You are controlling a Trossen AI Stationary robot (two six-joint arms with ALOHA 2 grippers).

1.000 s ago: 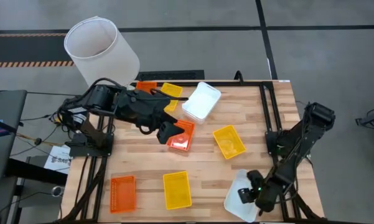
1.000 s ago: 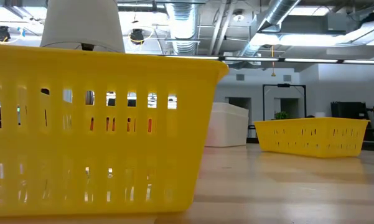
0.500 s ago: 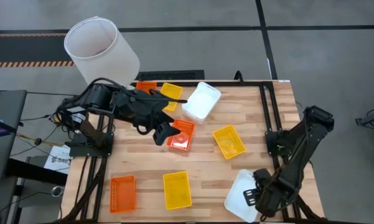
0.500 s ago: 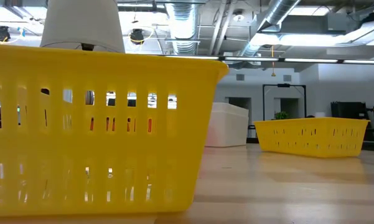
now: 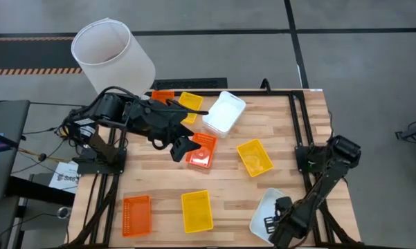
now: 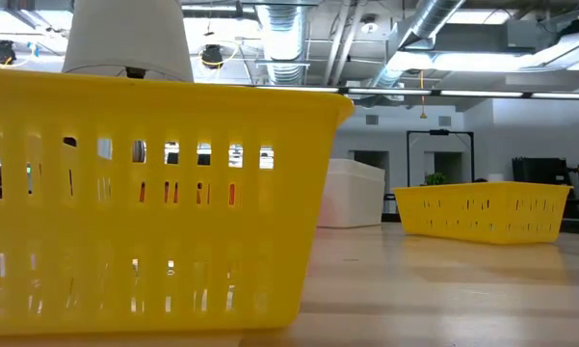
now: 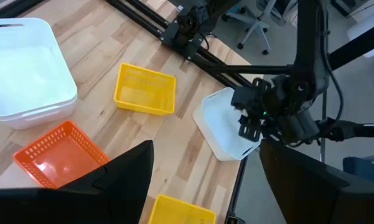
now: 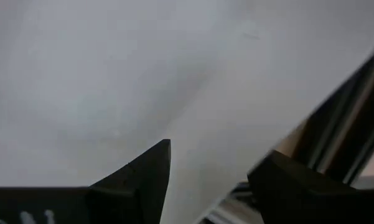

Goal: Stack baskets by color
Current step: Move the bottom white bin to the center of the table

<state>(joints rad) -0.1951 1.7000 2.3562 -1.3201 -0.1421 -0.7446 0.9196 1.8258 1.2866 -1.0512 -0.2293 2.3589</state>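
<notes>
Right hand (image 5: 271, 223) had slid down onto the white basket (image 5: 264, 207) at the worktop (image 5: 284, 131) corner, jaws wide, nothing held. Left hand (image 5: 183, 146), open, empty, hovered over the orange basket (image 5: 206, 153) beyond. Step: grabbing white basket; next needs jaws closed on its rim.

In the high view the left arm covers part of the orange basket (image 5: 202, 152) at centre. The white basket (image 5: 264, 211) at lower right is partly hidden under the right arm.

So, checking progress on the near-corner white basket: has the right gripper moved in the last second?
Yes. The right gripper has slid toward the table's near edge, farther over the white basket.
</notes>
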